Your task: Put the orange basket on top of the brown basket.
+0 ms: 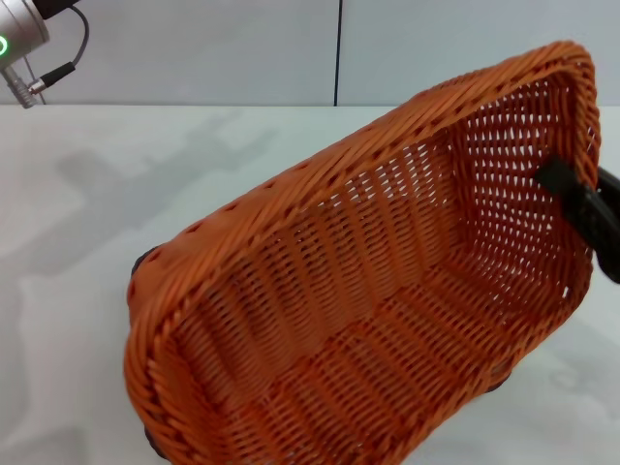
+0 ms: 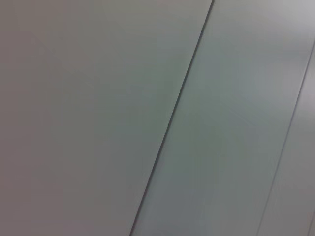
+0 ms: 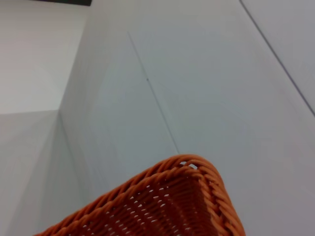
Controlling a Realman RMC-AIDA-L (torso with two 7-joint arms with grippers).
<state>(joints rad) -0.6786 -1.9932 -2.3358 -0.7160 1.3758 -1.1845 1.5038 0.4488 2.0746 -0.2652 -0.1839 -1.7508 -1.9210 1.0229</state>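
The orange basket [image 1: 368, 291] fills the head view, tilted, with its right end raised and its left end low near the table. My right gripper [image 1: 570, 194] is shut on the rim of its right short wall, one black finger [image 1: 562, 179] lying inside the basket. A corner of the basket also shows in the right wrist view [image 3: 167, 201]. The brown basket [image 1: 145, 260] is almost wholly hidden under the orange one. Only dark bits show at the orange basket's left and lower edges. A silver part of my left arm [image 1: 19, 34] is at the far left, raised.
The white marbled table [image 1: 87, 194] stretches to a pale grey wall [image 1: 194, 48] at the back. The left wrist view shows only wall panels [image 2: 98, 118].
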